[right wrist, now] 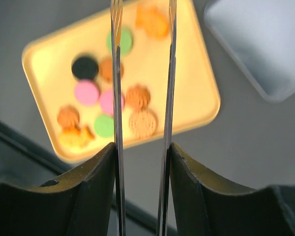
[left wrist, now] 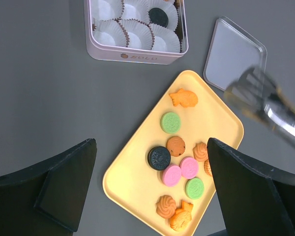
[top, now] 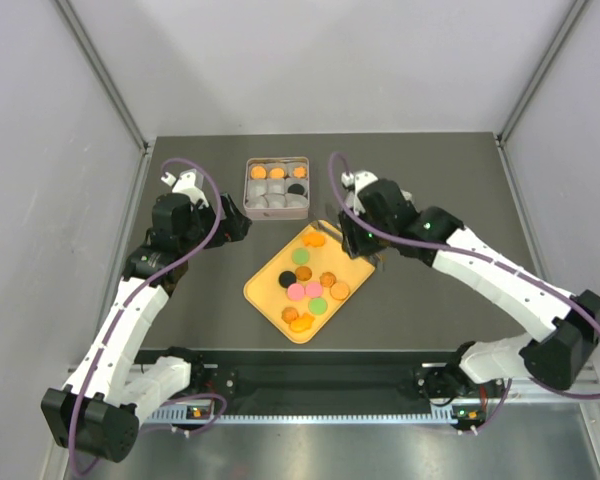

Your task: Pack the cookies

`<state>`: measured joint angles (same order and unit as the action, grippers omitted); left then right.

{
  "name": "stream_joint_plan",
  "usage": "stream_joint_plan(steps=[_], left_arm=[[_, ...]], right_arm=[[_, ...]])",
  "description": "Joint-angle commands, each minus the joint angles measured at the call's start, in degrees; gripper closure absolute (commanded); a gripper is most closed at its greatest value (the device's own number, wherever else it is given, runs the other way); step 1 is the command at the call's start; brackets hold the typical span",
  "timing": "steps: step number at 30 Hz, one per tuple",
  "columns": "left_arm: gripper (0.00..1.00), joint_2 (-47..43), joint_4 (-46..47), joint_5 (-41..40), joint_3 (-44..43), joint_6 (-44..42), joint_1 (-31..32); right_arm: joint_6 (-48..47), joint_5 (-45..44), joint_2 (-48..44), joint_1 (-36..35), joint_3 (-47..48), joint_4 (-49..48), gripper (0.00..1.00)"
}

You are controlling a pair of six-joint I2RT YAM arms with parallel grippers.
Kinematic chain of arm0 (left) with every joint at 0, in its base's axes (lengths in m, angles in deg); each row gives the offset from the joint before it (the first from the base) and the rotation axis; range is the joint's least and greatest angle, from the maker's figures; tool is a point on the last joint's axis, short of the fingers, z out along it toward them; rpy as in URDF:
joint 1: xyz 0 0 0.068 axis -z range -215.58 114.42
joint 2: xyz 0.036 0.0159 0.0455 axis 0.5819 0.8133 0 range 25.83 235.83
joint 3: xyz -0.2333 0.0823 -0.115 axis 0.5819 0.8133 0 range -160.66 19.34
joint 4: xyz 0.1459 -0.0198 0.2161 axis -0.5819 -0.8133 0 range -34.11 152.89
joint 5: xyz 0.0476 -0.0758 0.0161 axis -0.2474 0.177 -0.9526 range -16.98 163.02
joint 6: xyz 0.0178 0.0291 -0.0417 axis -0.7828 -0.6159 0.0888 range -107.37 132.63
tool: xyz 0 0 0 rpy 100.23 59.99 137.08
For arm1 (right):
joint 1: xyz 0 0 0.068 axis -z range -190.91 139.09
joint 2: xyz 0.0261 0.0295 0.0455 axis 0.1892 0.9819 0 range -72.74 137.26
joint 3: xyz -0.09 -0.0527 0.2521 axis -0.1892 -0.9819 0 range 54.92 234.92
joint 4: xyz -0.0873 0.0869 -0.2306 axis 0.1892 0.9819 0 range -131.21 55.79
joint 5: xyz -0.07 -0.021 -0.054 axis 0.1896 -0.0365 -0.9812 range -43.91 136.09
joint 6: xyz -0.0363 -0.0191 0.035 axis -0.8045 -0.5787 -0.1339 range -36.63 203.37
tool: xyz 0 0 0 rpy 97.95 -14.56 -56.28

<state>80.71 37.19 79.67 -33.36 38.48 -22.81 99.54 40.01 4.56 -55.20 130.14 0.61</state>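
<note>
Several cookies [top: 305,285] lie on a yellow tray [top: 268,290]: orange, pink, green and one black. The tray also shows in the left wrist view [left wrist: 132,177] and the right wrist view [right wrist: 49,54]. A metal tin [top: 277,186] behind the tray holds three orange cookies [top: 277,172] and a black one [left wrist: 158,17] in white paper cups. My left gripper [left wrist: 151,147] is open and empty, above the bare table to the left of the tray. My right gripper [right wrist: 142,157] is shut on metal tongs [right wrist: 117,73], held over the tray's right side. The tong arms stand apart with nothing between them; their tips are out of view.
The tin's lid [left wrist: 234,54] lies flat on the dark table to the right of the tin, beside the tray's far corner. The blurred tongs [left wrist: 265,103] hang over it. Grey walls close the table at left, right and back.
</note>
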Motion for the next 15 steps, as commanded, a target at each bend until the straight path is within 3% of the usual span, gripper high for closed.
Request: stream_joint_plan(steps=[1,5,15], left_arm=[[0.01,-0.91,2.58,0.55,0.33,0.17,-0.38],[0.01,-0.82,2.58,0.64,0.33,0.26,-0.38],[0.01,-0.64,2.49,0.46,0.41,0.17,-0.38]], right_arm=[[2.11,0.9,-5.91,-3.16,-5.16,3.26,0.55],[2.73,0.82,-8.21,-5.54,-11.4,5.19,0.56],[2.73,0.46,-7.16,-9.05,-13.61,6.16,0.55]])
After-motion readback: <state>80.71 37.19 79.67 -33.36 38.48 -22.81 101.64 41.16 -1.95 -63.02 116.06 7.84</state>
